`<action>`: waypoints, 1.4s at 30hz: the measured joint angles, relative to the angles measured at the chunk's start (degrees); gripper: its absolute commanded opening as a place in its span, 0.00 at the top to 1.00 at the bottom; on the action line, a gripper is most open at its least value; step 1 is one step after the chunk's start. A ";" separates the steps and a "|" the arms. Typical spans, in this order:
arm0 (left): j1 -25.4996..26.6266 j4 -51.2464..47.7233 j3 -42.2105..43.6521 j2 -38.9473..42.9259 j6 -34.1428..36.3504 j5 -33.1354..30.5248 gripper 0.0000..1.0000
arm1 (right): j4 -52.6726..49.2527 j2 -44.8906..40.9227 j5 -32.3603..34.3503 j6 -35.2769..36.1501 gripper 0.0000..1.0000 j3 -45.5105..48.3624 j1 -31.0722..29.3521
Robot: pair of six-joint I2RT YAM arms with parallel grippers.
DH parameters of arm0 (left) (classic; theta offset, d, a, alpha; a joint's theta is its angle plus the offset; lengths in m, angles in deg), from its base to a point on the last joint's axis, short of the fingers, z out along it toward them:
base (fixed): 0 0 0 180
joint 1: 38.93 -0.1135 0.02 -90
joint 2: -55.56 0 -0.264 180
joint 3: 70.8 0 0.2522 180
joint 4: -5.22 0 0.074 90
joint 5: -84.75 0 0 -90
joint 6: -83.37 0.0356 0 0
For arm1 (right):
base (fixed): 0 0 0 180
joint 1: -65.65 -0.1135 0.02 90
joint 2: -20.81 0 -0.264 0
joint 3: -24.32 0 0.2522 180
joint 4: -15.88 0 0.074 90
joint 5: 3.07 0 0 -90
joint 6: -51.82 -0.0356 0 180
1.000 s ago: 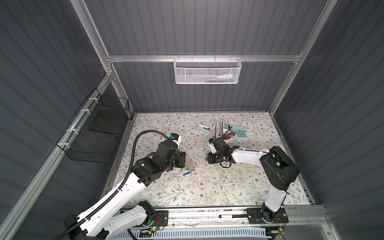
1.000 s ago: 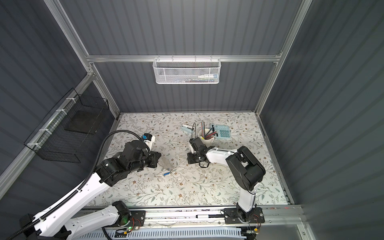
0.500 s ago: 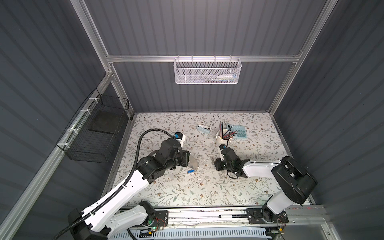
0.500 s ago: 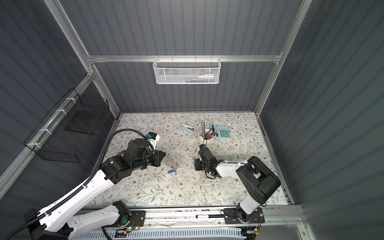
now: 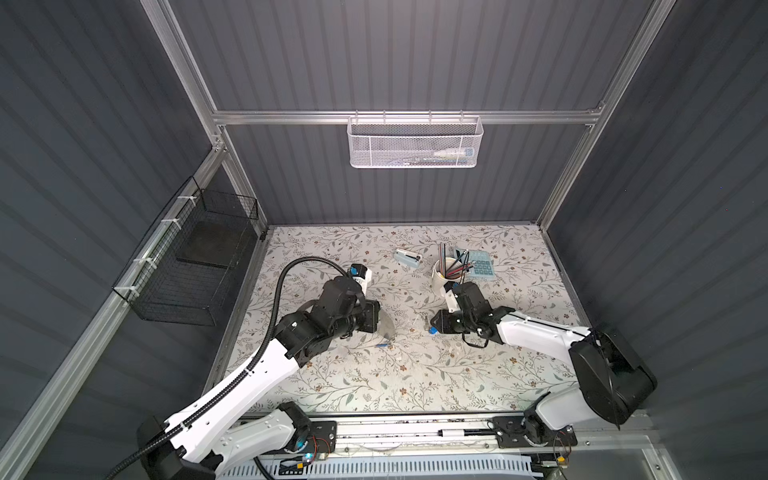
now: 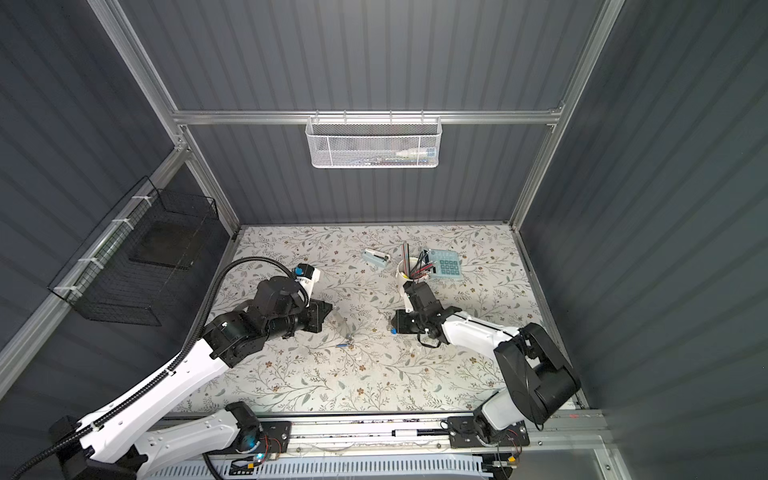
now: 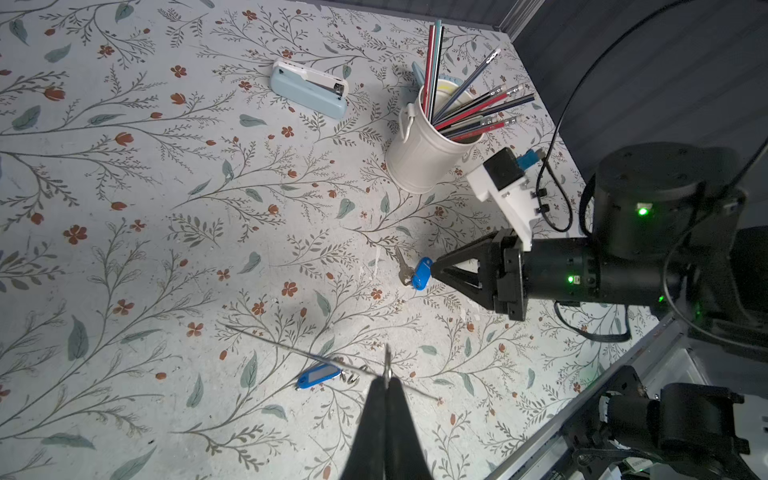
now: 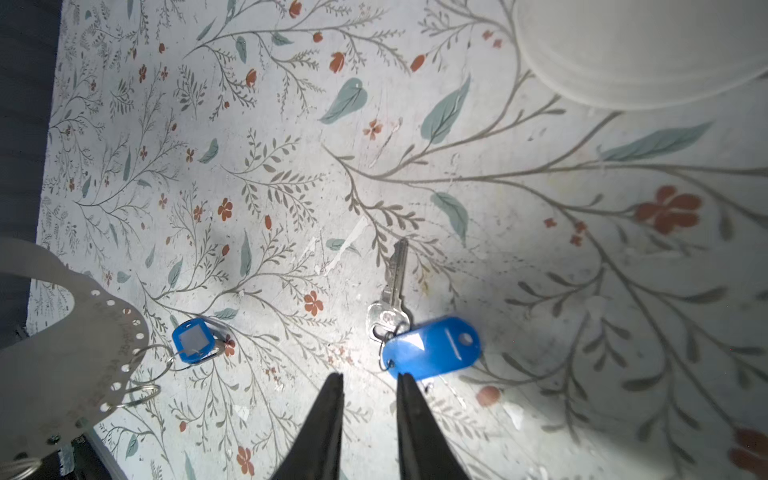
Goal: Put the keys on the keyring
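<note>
The right gripper (image 8: 369, 378) is reaching low over the table (image 8: 540, 291) with its jaws standing narrowly apart and nothing lying between them. The loose key (image 8: 394, 282) is lying flat just ahead of it. Its blue tag (image 8: 432, 347) is sitting at the near end, touching or all but touching the outer side of one fingertip (image 8: 411, 405), the one facing away from the keyring (image 8: 62, 353). The metal blade is pointing on away from the gripper, so the key's long axis is running roughly along the line of the fingers, while the tag is lying across that line. The left gripper (image 7: 386, 382) is clamping the keyring by its rim and holding it raised above the table, well apart from the loose key and off to the right gripper's other side. The other key (image 8: 192, 340) is lying just beside the keyring's rim. Its small wire ring seems to be passing through a rim hole, though I cannot tell for sure. The right gripper is plainly the nearer one to the loose key, and the left is occupied. By my reading the coming move is turning on that sideways offset: the gripper is needing to shift away from the keyring until the tag comes between the jaws, since closing where it is would be catching nothing.
</note>
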 measured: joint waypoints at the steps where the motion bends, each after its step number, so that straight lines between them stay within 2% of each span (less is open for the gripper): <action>1: 0.00 0.17 0.07 0.00 0.00 0.00 1.00 | -1.70 0.02 0.20 0.28 0.73 -1.44 -0.02; 5: 0.00 0.28 0.33 0.02 0.17 0.00 1.00 | -6.54 0.59 0.35 1.03 0.72 -5.46 -0.42; 10: 0.00 0.83 0.90 0.02 0.26 0.02 1.00 | -9.01 3.34 0.04 1.09 0.73 -5.88 -1.55; 16: 0.00 1.16 0.90 0.02 0.83 0.42 1.00 | -12.20 9.88 0.00 1.16 0.75 -9.84 -2.69; 24: 0.00 1.16 0.92 0.37 0.85 0.42 1.00 | -15.08 12.63 1.53 2.60 0.79 -14.93 -2.86; 42: 0.00 1.33 0.92 0.52 1.51 0.42 1.00 | -18.01 15.37 2.54 4.39 0.83 -15.52 -2.89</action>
